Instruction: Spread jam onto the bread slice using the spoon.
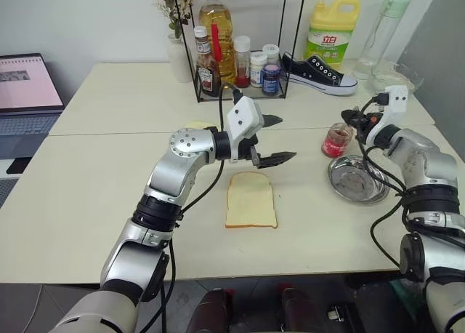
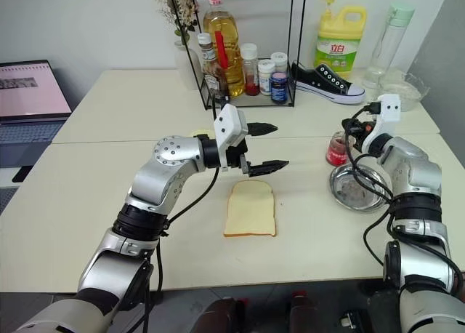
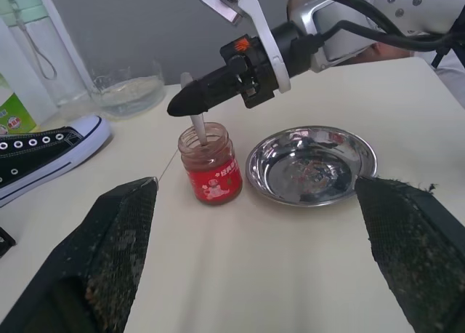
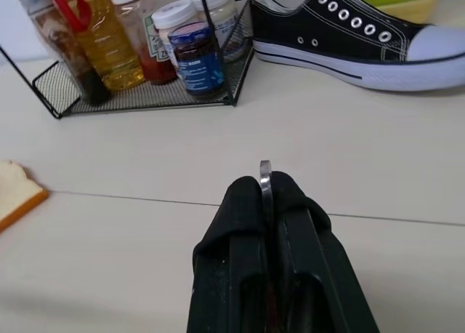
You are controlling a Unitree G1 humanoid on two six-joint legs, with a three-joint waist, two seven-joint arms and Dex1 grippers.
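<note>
With the bread slice (image 1: pixel 251 200) lying bare near the tabletop's middle, the spoon (image 3: pixel 199 123) is pinched in the closed right gripper (image 3: pixel 182 104), dipped into the jam (image 3: pixel 211 174) jar, the left gripper (image 1: pixel 275 139) spread empty, so spreading remains undone.

Your bread slice (image 1: pixel 251 200) lies flat near the middle of the tabletop (image 1: pixel 87 202). To its right sits the steel dish (image 1: pixel 356 179), with the jam jar (image 1: pixel 337 140) just behind it; the spoon (image 3: pixel 199 124) stands in that jar. Farther back stand the wire rack (image 1: pixel 240 78) and, right of it, the shoe (image 1: pixel 320 74).
</note>
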